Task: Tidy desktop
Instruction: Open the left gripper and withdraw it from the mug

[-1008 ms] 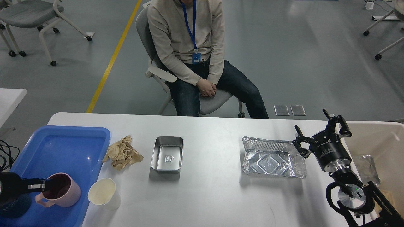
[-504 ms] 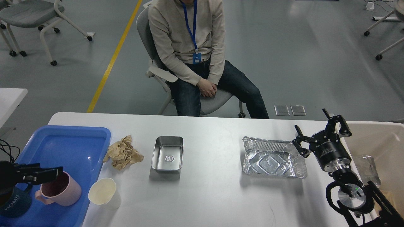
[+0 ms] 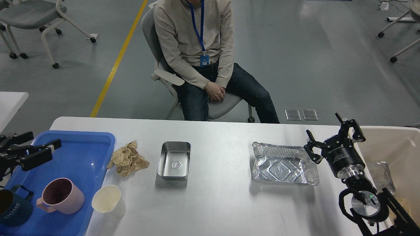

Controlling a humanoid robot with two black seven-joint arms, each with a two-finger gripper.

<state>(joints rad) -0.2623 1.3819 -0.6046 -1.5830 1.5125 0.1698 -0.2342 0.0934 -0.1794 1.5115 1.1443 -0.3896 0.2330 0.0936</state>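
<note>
**Desktop half cleared, both grippers free**

Desktop (image 3: pixel 223 203) fills the lower part of my view, white and smooth, its far edge running in front of a seated person (image 3: pixel 200 59). My left gripper (image 3: pixel 31 147) hangs over the far left part of the blue tray (image 3: pixel 82 144), fingers apart and clamped on nothing. The tray sits at the table's left edge and holds a pink mug (image 3: pixel 60 196) and a dark blue mug (image 3: pixel 13 209) at its near end. Just beside the tray's right rim stands a cream cup (image 3: pixel 106 200), with crumpled brown paper (image 3: pixel 128 159) farther back. A steel container (image 3: pixel 174 160) rests near the middle. Toward the right edge lies a foil tray (image 3: pixel 283 164); my right gripper (image 3: pixel 334 139) hovers at its right end, fingers spread wide, empty. A beige bin (image 3: pixel 398 147) stands past the right edge.
</note>
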